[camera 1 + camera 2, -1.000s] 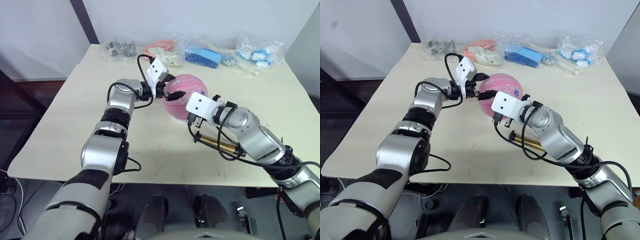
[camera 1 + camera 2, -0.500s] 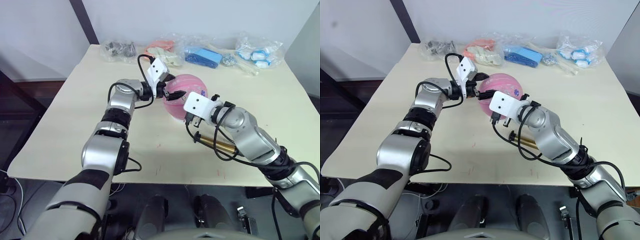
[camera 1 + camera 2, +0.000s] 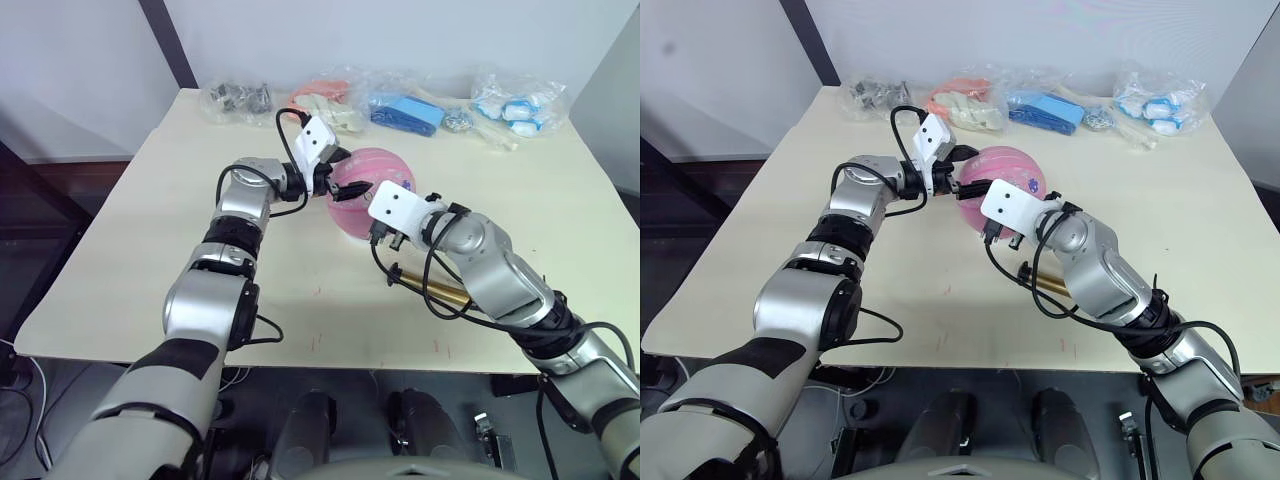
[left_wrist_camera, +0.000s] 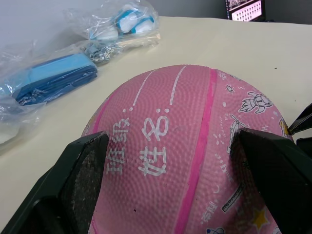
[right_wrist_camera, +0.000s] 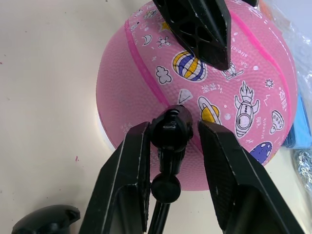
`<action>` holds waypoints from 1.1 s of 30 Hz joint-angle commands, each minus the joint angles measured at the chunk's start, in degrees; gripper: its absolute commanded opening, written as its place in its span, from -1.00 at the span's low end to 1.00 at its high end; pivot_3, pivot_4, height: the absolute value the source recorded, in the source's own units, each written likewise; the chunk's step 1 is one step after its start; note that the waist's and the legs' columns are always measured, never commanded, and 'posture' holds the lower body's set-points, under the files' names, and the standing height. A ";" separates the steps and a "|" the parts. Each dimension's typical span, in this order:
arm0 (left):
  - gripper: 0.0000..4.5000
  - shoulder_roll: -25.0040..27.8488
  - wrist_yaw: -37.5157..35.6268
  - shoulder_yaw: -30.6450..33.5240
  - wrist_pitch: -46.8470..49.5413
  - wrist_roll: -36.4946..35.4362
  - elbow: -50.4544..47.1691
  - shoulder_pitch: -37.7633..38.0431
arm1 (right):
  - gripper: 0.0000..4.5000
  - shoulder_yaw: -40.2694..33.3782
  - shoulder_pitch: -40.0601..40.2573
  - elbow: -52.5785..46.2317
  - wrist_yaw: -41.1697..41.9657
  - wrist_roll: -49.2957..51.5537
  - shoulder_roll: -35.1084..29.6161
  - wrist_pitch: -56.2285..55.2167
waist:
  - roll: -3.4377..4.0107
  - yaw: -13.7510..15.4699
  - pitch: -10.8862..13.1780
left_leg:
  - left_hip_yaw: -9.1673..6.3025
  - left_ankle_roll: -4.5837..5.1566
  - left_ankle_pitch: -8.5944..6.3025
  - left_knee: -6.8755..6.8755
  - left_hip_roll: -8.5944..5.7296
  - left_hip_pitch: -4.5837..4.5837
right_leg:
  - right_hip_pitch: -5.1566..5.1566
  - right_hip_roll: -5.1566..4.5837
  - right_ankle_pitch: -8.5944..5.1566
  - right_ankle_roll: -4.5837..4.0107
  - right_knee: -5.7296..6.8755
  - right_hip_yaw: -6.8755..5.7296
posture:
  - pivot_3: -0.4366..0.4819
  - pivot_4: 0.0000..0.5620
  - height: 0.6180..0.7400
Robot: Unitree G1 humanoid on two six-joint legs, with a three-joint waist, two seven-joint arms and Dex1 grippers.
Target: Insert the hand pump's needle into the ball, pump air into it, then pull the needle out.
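Note:
The pink ball with cartoon stickers rests on the table's middle. My left gripper is shut on it, one black finger pressed to each side. At the ball's near side, my right gripper is part open around the needle's black fitting, which points at the ball's surface. The thin pin itself is hidden behind the fitting. The black hose loops down to the hand pump, a bronze-gold tube lying on the table under my right forearm.
Clear plastic bags line the far edge of the cream table: dark metal parts, peach items, a blue item, white-and-blue pieces. Bare tabletop lies left of and in front of the ball.
My right gripper has edged slightly closer to the ball with the fitting in it. The left gripper and the ball have stayed put.

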 commanded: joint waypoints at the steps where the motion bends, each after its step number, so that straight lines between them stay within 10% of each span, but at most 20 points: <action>1: 1.00 -0.22 0.52 -1.58 0.78 1.68 0.15 0.67 | -0.30 -0.90 -1.41 -1.27 -0.10 -1.05 0.16 -0.25 | 0.00 0.00 0.00 | 0.00 0.00 0.00 0.00 0.00 0.00 | 0.00 0.00 0.00 0.00 0.00 0.00 | -0.05 -0.47 1.00; 14: 1.00 -0.49 0.71 -1.49 0.89 1.80 0.20 0.75 | -0.30 -1.66 -1.55 -0.63 -0.44 -0.68 1.87 -0.62 | 0.00 -0.04 0.00 | -0.02 0.00 0.00 0.00 0.00 0.00 | 0.00 0.00 0.00 0.00 0.00 -0.01 | -0.05 -0.47 1.00; 19: 1.00 -0.57 0.83 -1.46 0.91 1.80 -0.01 0.95 | -0.84 -1.74 -1.36 -0.73 -0.41 -0.82 2.08 -0.50 | 0.01 -0.02 0.00 | -0.02 0.00 0.00 0.00 0.00 0.00 | 0.00 0.00 0.00 0.00 -0.01 -0.02 | -0.05 -0.47 1.00; 33: 1.00 -2.65 6.08 -2.17 0.03 3.02 -0.19 2.89 | -0.84 1.74 -0.15 -5.84 0.07 -4.74 0.56 1.25 | 0.01 0.13 0.00 | -0.06 0.00 0.00 0.00 -0.02 -0.02 | 0.00 -0.02 0.00 0.00 -0.02 -0.03 | -0.05 -0.47 1.00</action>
